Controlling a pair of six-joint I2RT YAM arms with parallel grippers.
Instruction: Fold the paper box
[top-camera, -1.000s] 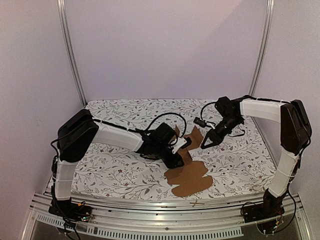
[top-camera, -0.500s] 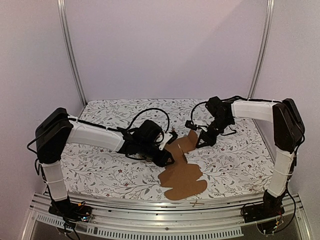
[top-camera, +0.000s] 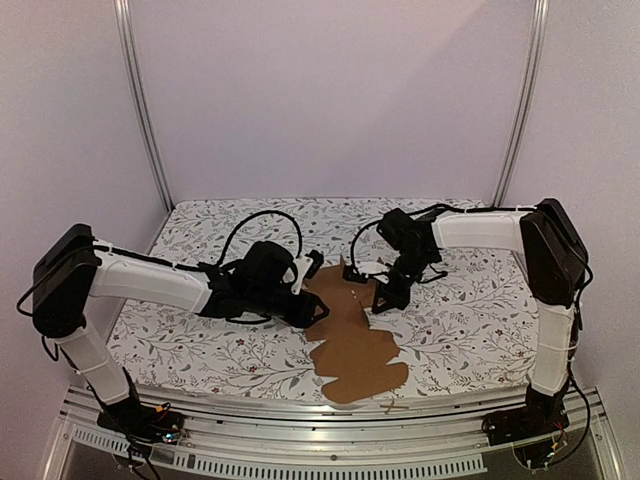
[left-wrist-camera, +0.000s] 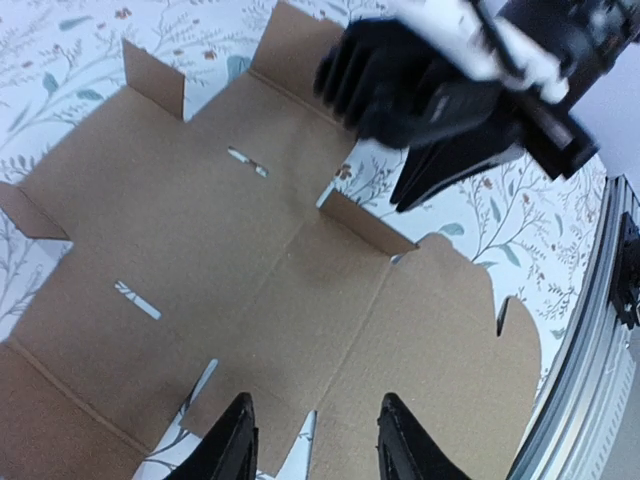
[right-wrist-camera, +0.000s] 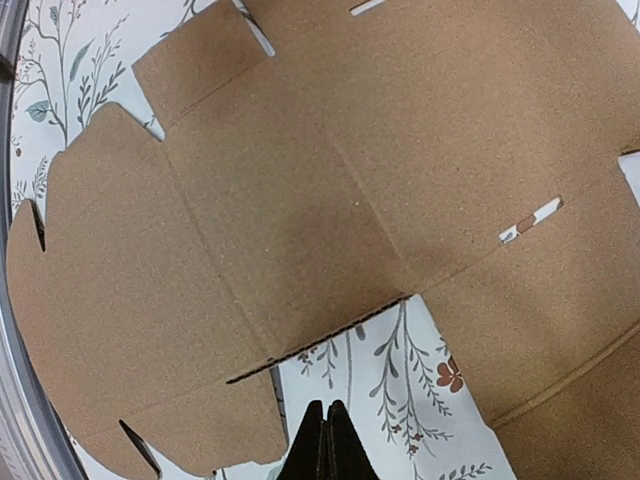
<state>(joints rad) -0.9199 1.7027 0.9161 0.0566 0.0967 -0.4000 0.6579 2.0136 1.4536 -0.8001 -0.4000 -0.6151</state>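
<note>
Cardboard: the paper box (top-camera: 352, 340) is lying open and nearly flat on the table (top-camera: 190, 345).
Change: its far end, lifted a second ago, is lying down again, so folding is barely beginning.
Left gripper (left-wrist-camera: 314, 445): jaws are hovering apart above it.
Right gripper (right-wrist-camera: 326, 440): jaws are pinching together on nothing.

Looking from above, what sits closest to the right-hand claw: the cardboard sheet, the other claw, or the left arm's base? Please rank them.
1. Cardboard sheet: just beside the right gripper tips.
2. Left gripper: across the sheet, to the left.
3. Left arm's base: at the near left corner, farthest.
</note>
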